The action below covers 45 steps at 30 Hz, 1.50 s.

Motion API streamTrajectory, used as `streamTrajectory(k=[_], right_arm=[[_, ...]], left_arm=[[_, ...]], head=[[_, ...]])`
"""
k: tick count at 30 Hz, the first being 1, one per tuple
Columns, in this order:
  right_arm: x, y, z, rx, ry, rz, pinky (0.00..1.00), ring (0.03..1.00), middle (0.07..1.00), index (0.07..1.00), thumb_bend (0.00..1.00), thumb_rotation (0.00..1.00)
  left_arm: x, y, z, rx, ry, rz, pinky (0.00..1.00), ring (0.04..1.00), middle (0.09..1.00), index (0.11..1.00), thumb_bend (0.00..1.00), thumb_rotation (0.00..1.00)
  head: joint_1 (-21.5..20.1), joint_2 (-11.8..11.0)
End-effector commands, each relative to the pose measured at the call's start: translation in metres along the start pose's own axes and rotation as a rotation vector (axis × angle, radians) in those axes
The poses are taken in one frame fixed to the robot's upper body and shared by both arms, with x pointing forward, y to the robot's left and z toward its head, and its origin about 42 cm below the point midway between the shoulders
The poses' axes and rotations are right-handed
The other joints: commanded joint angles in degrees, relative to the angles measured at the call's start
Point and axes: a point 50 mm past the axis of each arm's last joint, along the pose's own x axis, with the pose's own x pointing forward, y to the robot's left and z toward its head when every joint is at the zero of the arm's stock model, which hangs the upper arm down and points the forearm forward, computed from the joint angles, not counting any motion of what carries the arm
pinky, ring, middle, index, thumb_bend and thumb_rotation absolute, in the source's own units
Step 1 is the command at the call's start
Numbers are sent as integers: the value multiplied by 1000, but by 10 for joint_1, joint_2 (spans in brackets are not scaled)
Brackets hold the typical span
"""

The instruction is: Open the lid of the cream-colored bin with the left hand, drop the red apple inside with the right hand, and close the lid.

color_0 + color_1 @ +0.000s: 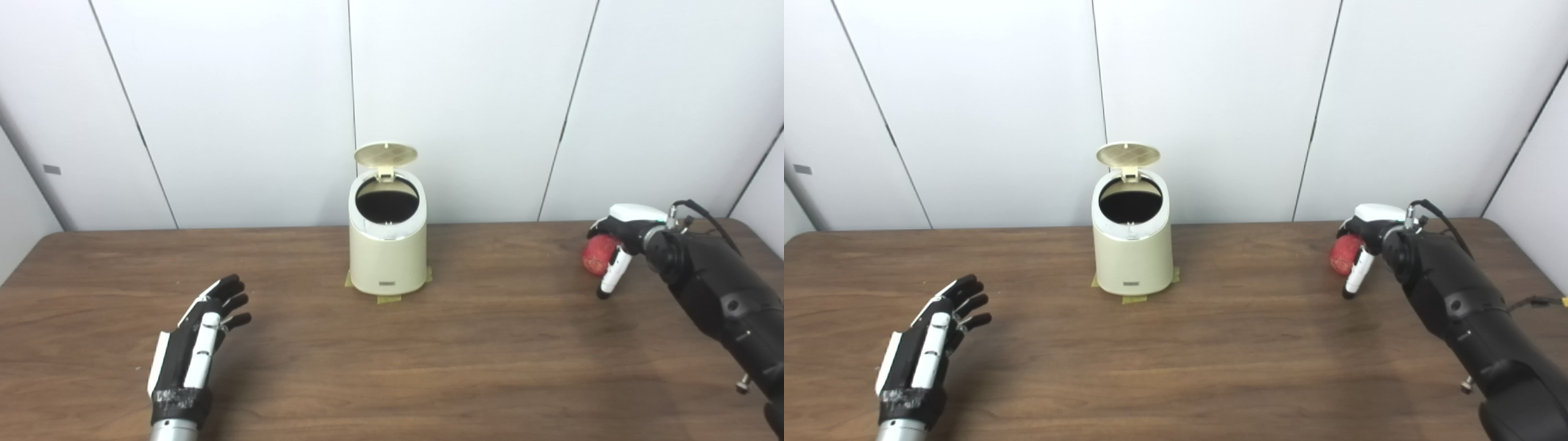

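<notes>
Cream bin [388,257]: we see it upright on the table [392,355], taped at its base, dark inside.
Lid [386,154]: flipped up behind the bin's mouth.
Apple [599,254]: red, speckled, well right of the bin.
Right hand [615,242]: still part open at our apple.
Left hand [199,334]: empty, fingers spread, left of the bin.
</notes>
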Motion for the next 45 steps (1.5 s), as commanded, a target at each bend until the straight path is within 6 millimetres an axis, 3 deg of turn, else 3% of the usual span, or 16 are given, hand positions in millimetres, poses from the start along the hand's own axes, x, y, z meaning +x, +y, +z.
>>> streamTrajectory(k=[1, 4, 15, 19, 20, 21, 24, 37, 40, 42, 45], right_arm=[[-2, -32, -4, 5, -9, -78, 700, 839, 893, 821, 874, 137], [-3, -32, -3, 13, -31, -93, 640, 805, 881, 811, 882, 115], [0, -30, 1, 50, -98, -149, 615, 779, 856, 788, 885, 58], [2, -28, 2, 24, -97, -214, 559, 672, 711, 657, 864, 3], [5, -25, 4, -4, -72, -252, 473, 566, 573, 585, 700, 1], [6, -23, 7, -24, -48, -279, 417, 504, 489, 543, 597, 0], [8, -21, 12, -20, -17, -317, 365, 400, 476, 535, 525, 0], [5, -30, 11, 0, -58, -364, 394, 409, 508, 508, 517, 0], [-5, -38, 19, -25, -126, -395, 360, 389, 490, 518, 517, 0], [-18, -46, 28, -25, -185, -425, 392, 412, 507, 501, 518, 0], [-50, -60, 50, 11, -273, -486, 385, 429, 510, 494, 519, 0]], left_arm=[[8, -2, 11, -2, -66, -3, 746, 826, 835, 812, 431, 775], [8, -2, 11, -11, -68, -2, 753, 827, 836, 812, 423, 773], [7, -3, 11, 3, -66, 8, 731, 816, 829, 806, 439, 768], [7, -3, 9, 2, -64, 8, 733, 813, 828, 805, 428, 762], [7, -3, 9, 5, -64, 9, 733, 813, 827, 804, 431, 762], [7, -3, 9, 8, -63, 10, 732, 812, 826, 802, 436, 763], [7, -3, 9, 7, -62, 12, 732, 813, 828, 803, 435, 772], [9, -5, 6, 10, -61, -7, 721, 814, 832, 808, 450, 776], [9, -5, 6, 13, -61, -7, 721, 811, 828, 806, 454, 774], [9, -5, 5, 14, -59, -9, 724, 813, 829, 808, 455, 777], [8, -5, 3, 14, -56, -10, 729, 817, 832, 810, 449, 785]], head=[[0, 1], [1, 2], [2, 4], [2, 4], [2, 4], [2, 4], [0, 4], [-5, 3], [-5, 3], [-5, 3], [-3, -1]])
